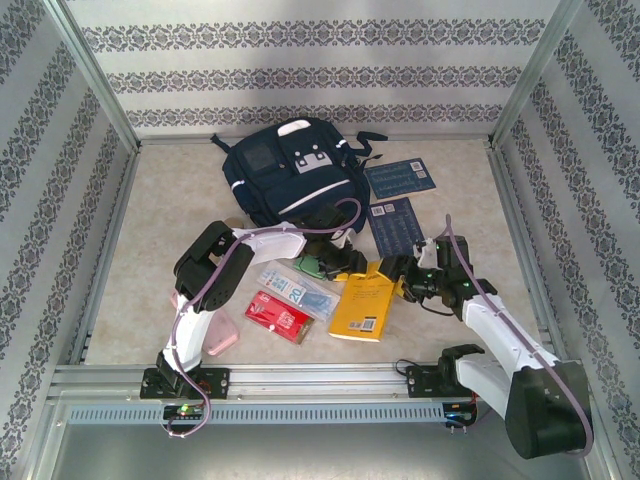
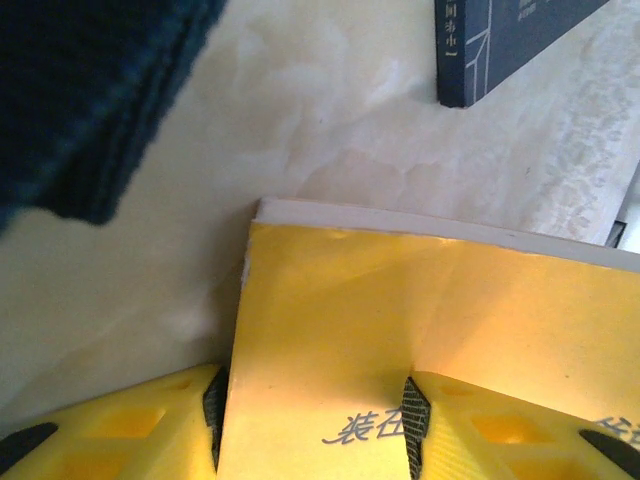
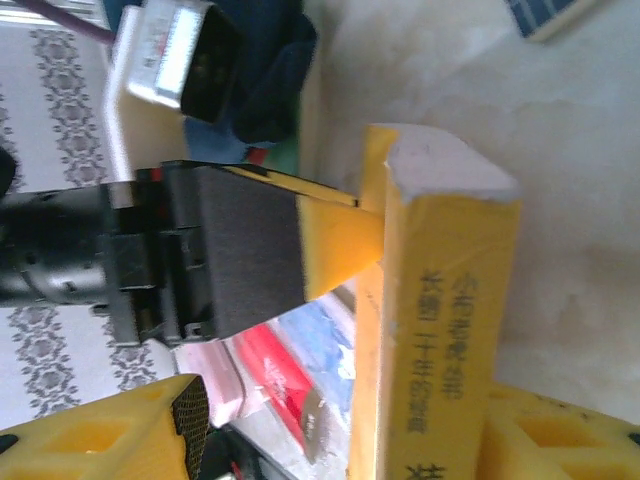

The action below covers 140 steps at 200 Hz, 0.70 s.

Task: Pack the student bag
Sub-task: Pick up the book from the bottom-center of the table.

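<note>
At upper centre of the counter lies the bag, soft and floppy, likely best lifted by its top edge. Left fingers straddle a corner of the yellow book, grip unclear; right fingers stand spread about its spine.

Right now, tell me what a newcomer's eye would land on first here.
The bright yellow book sits in the middle of the table, with the left gripper and right gripper both at its far end. Behind it, the big navy student bag dominates the far side.
</note>
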{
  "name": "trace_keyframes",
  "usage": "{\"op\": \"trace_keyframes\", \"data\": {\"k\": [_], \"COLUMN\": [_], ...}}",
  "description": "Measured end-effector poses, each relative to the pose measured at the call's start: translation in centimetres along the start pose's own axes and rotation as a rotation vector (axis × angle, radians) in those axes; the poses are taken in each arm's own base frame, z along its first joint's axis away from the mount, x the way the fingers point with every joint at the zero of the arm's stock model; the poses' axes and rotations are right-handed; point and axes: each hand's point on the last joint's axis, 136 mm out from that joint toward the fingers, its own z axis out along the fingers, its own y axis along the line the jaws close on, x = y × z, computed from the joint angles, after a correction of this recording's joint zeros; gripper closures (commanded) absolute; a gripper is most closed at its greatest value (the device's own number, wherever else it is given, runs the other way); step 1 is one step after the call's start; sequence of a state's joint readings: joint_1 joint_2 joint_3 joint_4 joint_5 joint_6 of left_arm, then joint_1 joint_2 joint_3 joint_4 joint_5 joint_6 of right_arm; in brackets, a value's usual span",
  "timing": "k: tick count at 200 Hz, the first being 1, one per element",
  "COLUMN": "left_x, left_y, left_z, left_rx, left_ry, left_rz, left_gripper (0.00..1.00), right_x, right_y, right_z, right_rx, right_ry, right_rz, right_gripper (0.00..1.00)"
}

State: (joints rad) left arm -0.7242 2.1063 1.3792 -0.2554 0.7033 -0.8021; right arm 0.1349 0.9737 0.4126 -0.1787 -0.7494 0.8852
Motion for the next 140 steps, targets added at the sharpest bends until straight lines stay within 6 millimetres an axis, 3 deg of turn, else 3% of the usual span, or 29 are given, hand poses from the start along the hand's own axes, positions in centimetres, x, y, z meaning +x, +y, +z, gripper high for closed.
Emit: {"op": "trace_keyframes", "data": {"k": [38, 72, 85, 101, 111, 140], "left_x": [-0.1, -0.3, -0.3, -0.3, -0.3, 0.1], "left_y": [-0.1, -0.3, -0.3, -0.5, -0.5, -1.4], "left_z": [0.1, 0.1, 0.2, 0.2, 0.1, -1.8], "left_rx": [0.034, 0.046, 0.052, 0.059, 0.060, 0.051], "left_ry": [-0.002, -0.008, -0.010, -0.015, -0.019, -0.039], "left_rz": [-0.009, -0.022, -0.026, -0.030, -0.030, -0.005], "left_gripper": [0.51, 0.51, 0.51, 0.50, 0.48, 0.39], "right_x": [0.1, 0.2, 0.3, 0.6, 0.6, 0.1], "right_y": [-0.1, -2.0, -2.9, -4.0, -4.4, -3.4], "right_z": [0.2, 1.0, 1.5, 2.1, 2.1, 1.0], "right_rx": [-0.018, 0.042, 0.067, 0.095, 0.112, 0.120], "right_ry": [0.000, 0.020, 0.032, 0.050, 0.050, -0.001], "right_rz": [0.016, 0.037, 0.055, 0.059, 0.072, 0.004], "right_gripper": [0.42, 0.52, 0.62, 0.89, 0.99, 1.00]}}
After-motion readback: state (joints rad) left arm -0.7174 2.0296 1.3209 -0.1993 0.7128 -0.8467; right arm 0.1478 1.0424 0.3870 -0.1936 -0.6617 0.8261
